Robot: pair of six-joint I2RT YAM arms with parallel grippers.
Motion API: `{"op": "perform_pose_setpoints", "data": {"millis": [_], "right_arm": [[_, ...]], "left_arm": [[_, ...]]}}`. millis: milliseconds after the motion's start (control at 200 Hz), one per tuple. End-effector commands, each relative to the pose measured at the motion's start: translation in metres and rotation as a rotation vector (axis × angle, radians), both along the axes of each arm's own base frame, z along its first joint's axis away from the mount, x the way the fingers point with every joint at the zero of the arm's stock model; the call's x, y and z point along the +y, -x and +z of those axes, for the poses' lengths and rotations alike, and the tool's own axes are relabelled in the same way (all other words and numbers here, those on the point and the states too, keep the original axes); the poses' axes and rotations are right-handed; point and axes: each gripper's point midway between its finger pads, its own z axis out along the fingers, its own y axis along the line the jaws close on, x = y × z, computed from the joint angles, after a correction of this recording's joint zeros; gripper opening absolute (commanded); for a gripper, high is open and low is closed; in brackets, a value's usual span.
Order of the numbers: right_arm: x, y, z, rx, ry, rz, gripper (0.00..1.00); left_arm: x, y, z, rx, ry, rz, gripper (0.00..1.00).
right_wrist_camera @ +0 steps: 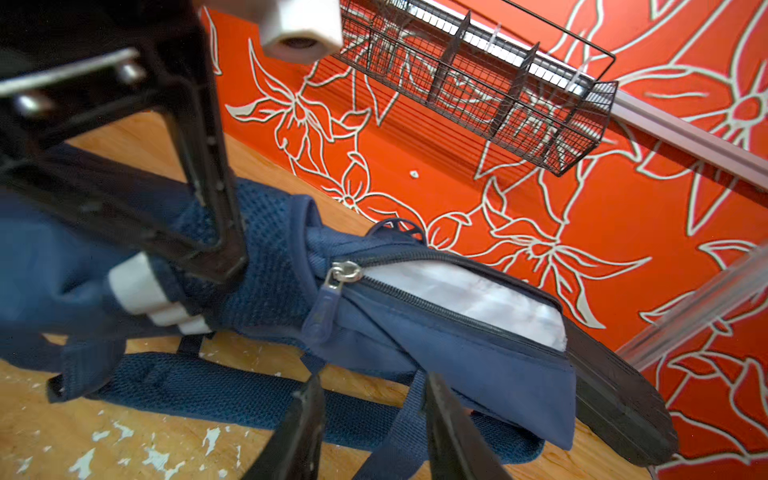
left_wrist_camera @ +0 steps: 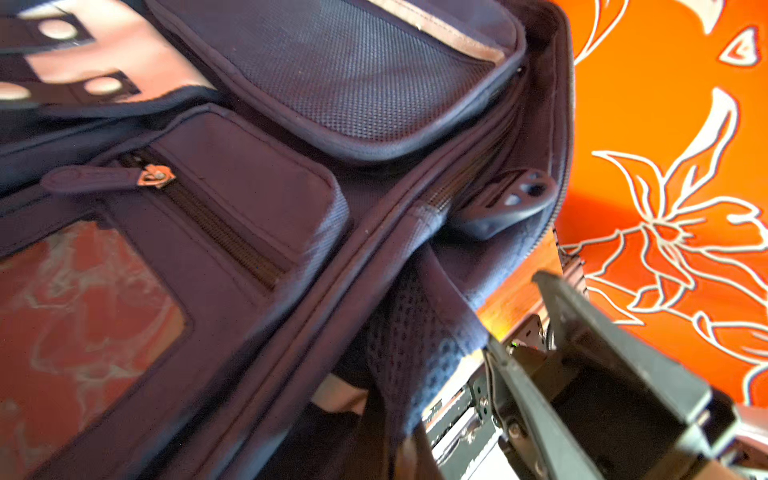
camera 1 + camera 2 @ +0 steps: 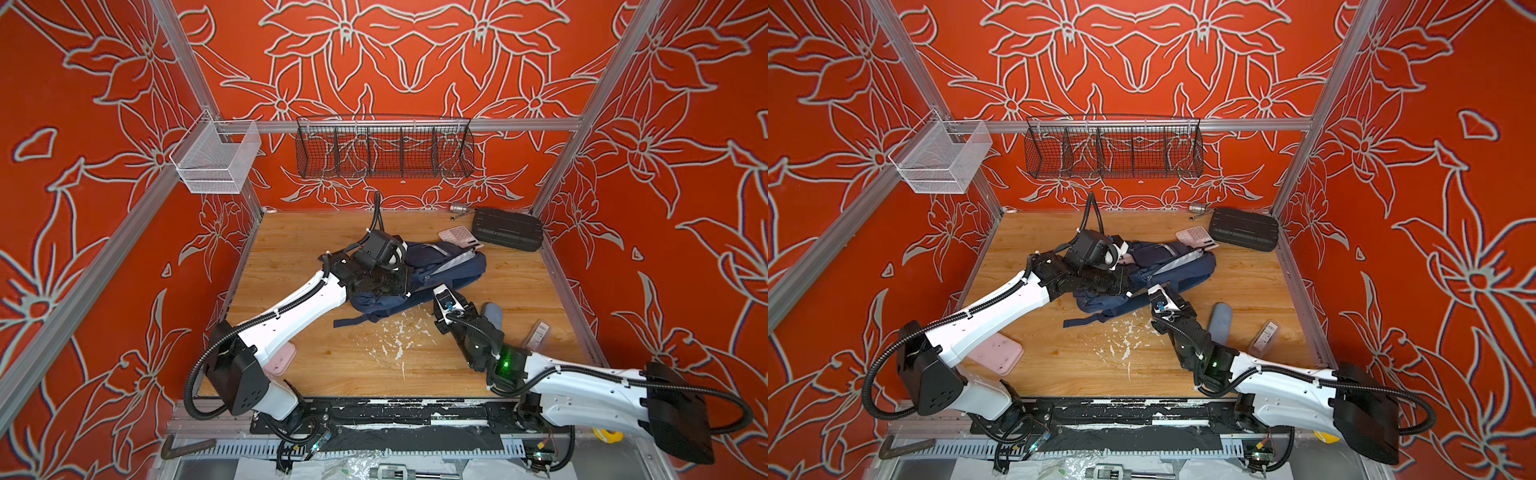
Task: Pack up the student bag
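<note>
Overhead stereo; wrist cams near bag (image 2: pixel 249 208)

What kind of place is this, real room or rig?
Likely a robot test cell, not a lived-in room: bare aluminium frame, printed floral walls, and a wire basket hung above a wood table.

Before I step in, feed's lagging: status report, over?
Left gripper shut on student bag. Right gripper open, strap beyond jaws. Black case beside bag.

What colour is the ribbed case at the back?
The ribbed plastic case is black, clearest in a top view.
</note>
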Motion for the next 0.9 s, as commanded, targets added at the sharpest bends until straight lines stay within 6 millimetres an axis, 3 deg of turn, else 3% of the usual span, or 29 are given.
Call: {"op": "perform_pose_setpoints", "data": {"millis": [0,345,611,696,831,896], "right_arm": [[0.007,-0.001,-0.004,0.015,0.048,0.024,0.39],[0.022,-0.026,0.002,-0.010,0.083,-0.075,0.32],[0.006,-0.048,0.004,0.008,-0.006,-0.195,0.28],[0.011,-0.049,0.009,0.003,-0.029,-0.158,0.22],[0.018,-0.043,0.010,0.004,-0.053,-0.066,0.02],[0.015,-0.037,0.007,0.021,-0.079,-0.031,0.00]], "left_arm": [[-0.008,-0.013,0.063,-0.150,0.146,0.051,0.00],[-0.029,0.001,0.062,-0.141,0.142,-0.014,0.00],[-0.030,0.005,0.059,-0.138,0.131,-0.032,0.00],[-0.029,0.006,0.053,-0.130,0.109,-0.042,0.00],[-0.026,0.006,0.044,-0.126,0.069,-0.048,0.00],[-0.023,0.005,0.044,-0.150,0.043,-0.053,0.00]]}}
